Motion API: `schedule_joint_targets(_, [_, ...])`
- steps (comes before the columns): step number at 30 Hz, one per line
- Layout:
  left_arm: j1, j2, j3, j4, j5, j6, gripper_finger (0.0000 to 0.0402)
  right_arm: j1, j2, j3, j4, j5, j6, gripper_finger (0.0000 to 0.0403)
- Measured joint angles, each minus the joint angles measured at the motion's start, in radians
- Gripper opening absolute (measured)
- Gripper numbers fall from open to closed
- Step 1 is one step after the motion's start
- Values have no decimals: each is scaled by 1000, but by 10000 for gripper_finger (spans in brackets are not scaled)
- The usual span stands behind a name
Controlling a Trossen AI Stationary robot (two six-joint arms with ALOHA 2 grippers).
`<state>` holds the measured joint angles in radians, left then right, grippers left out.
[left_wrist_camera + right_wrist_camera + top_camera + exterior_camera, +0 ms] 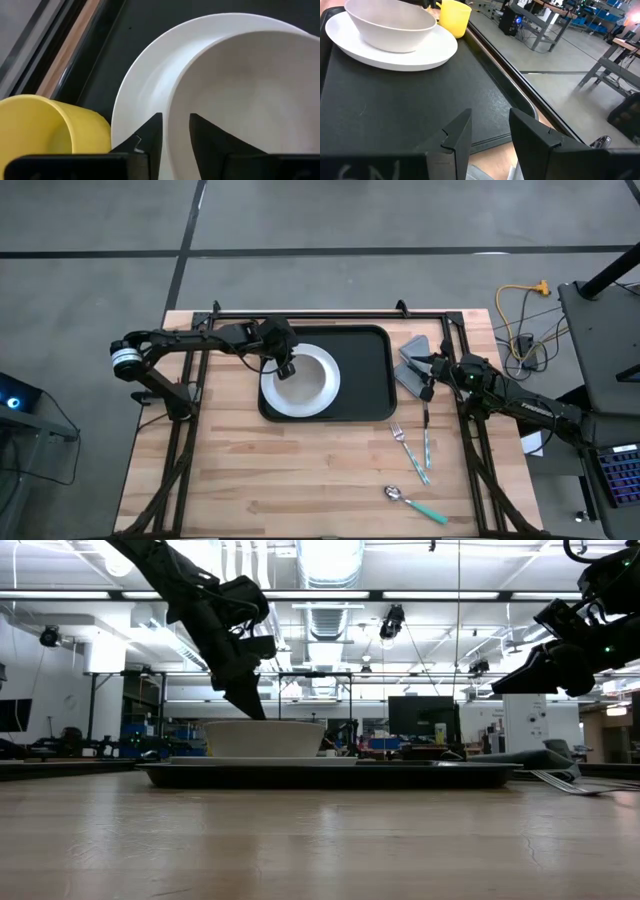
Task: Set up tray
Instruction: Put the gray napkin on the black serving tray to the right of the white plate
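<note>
Tray: we found the black tray (365,375) on the counter (300,480), lying between the two grippers, with a white plate (325,385) on its left part and a white bowl (390,22) sitting on that plate.
Left gripper: the left gripper (286,368) hung over the bowl's rim, and in its wrist view we saw its fingers (150,132) apart, one on each side of the bowl wall with a gap showing, so we judged them not clamped on it.
Right gripper: the right gripper (490,132) hovered just past the tray's right edge, its fingers apart and holding nothing we could see.
Cutlery: a fork (398,433) and a teal-handled utensil (426,452) lay on the counter below the right fingers, and a spoon (415,502) lay farther toward the counter's front edge.
Napkin: a grey folded piece (412,360) lay right beside the right fingers, off the tray.
Risk: we judged that if the left fingers rose while touching the rim, they could drag or tip the bowl off centre on the plate.
Risk two: the right fingers, reaching low for the cutlery, could push pieces together, since fork and utensil lay almost touching.
Hidden: a yellow cup (455,17) showed beside the plate in the wrist views, but the left arm covered it from above, so we could not tell whether it stood on the tray.
</note>
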<state>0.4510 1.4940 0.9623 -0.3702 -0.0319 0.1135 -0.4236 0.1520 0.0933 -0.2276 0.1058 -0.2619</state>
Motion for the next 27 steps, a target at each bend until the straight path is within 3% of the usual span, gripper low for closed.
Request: schedule_joint_targets(27, [-40,-2,45,1,4,-75,83,0,0,0,0,0,0,123])
